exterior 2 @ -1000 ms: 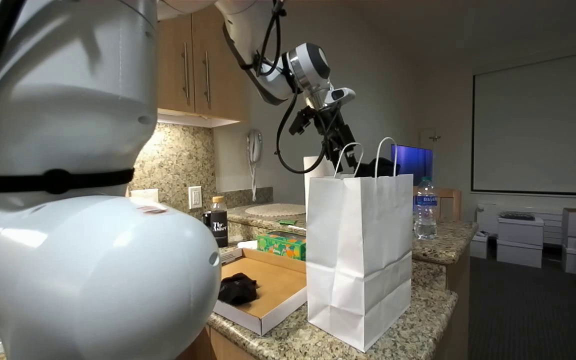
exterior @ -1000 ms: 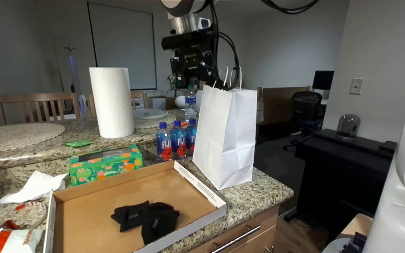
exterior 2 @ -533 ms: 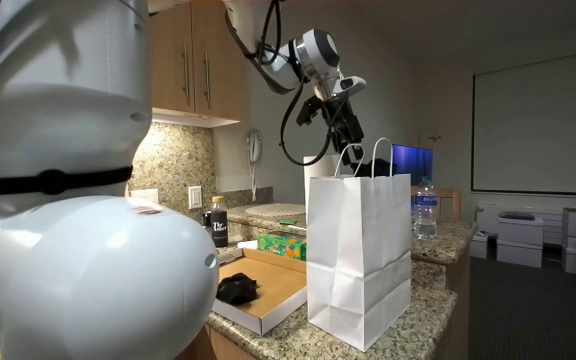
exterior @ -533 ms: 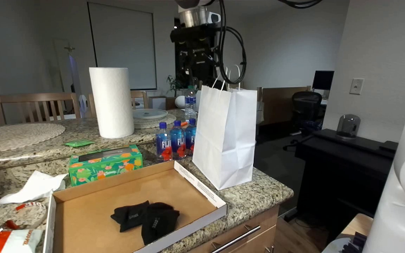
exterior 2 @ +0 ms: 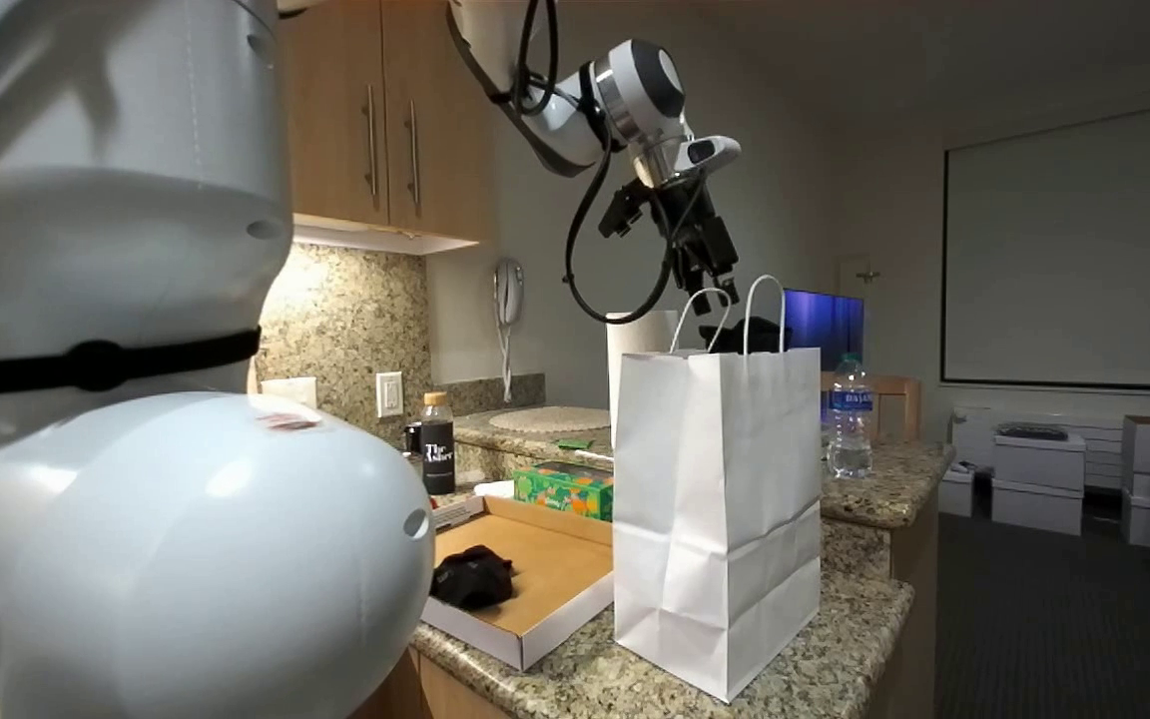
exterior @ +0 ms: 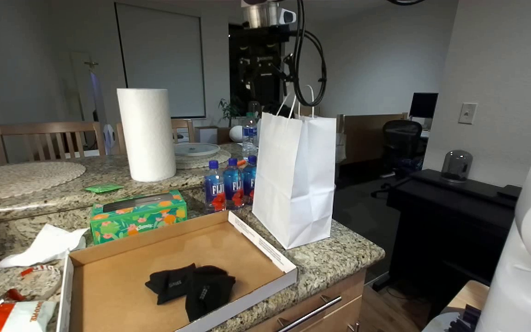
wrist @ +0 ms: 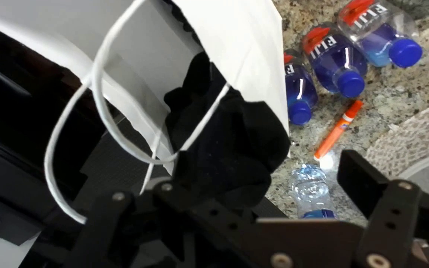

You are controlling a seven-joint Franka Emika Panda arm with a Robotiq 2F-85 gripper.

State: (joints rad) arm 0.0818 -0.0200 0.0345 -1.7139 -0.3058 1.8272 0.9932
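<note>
My gripper hangs above the white paper bag, its fingers apart with nothing gripped. A black cloth item rests at the bag's open top, partly sticking out over the rim. In the wrist view that black cloth lies below and close to the left finger; whether they touch I cannot tell there, but an exterior view shows a gap. The bag's white handles loop up beside it. Two similar black cloth items lie in the shallow cardboard box beside the bag.
Several Fiji bottles, an orange marker and a clear water bottle stand or lie near the bag. Further along are a paper towel roll, a green tissue box and a snack packet. The counter edge is close to the bag.
My gripper has risen up and away from the bag's top, shifting right in both exterior views. The black cloth stays at the rim, and the bag's handles have swayed slightly.
</note>
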